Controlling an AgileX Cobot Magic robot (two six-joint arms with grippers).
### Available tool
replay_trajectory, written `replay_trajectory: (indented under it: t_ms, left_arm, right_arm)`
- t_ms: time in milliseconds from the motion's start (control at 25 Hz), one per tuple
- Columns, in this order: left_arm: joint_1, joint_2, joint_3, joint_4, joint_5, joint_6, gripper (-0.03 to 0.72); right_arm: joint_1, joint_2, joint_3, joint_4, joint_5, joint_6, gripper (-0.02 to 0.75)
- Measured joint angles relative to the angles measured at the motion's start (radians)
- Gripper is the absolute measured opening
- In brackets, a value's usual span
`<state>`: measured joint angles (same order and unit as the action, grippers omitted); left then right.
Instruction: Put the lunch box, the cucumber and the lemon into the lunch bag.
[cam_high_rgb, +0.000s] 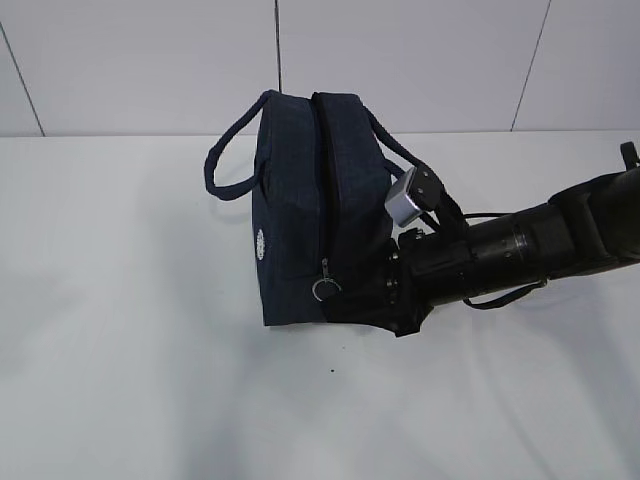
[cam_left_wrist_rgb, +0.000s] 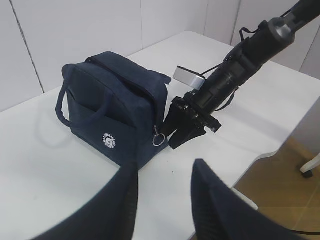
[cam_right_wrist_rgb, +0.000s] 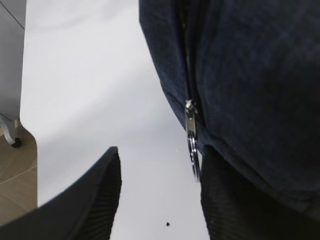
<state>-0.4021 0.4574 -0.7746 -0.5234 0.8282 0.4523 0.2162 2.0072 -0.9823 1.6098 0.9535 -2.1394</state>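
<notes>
Lunch bag (cam_high_rgb: 300, 215), navy, upright on white table (cam_high_rgb: 120, 380).
Right gripper (cam_left_wrist_rgb: 186, 131) parted, empty, beside ring pull (cam_high_rgb: 324, 289); left gripper (cam_left_wrist_rgb: 162, 200) parted, empty, hovering apart.

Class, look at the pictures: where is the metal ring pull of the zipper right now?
In the exterior view the ring pull hangs low on the lunch bag, left of the right gripper.
</notes>
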Motion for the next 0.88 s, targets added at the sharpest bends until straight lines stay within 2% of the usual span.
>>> replay_trajectory:
  t_ms: [280, 640, 880]
  left_arm:
    - [0.000, 0.000, 0.000, 0.000, 0.000, 0.000, 0.239]
    - [0.000, 0.000, 0.000, 0.000, 0.000, 0.000, 0.239]
    - [0.000, 0.000, 0.000, 0.000, 0.002, 0.000, 0.239]
  right_arm:
    - [0.000, 0.000, 0.000, 0.041, 0.002, -0.002, 0.387]
    - [0.004, 0.000, 0.000, 0.009, 0.002, 0.010, 0.386]
    - [0.052, 0.000, 0.000, 0.024, -0.050, 0.008, 0.386]
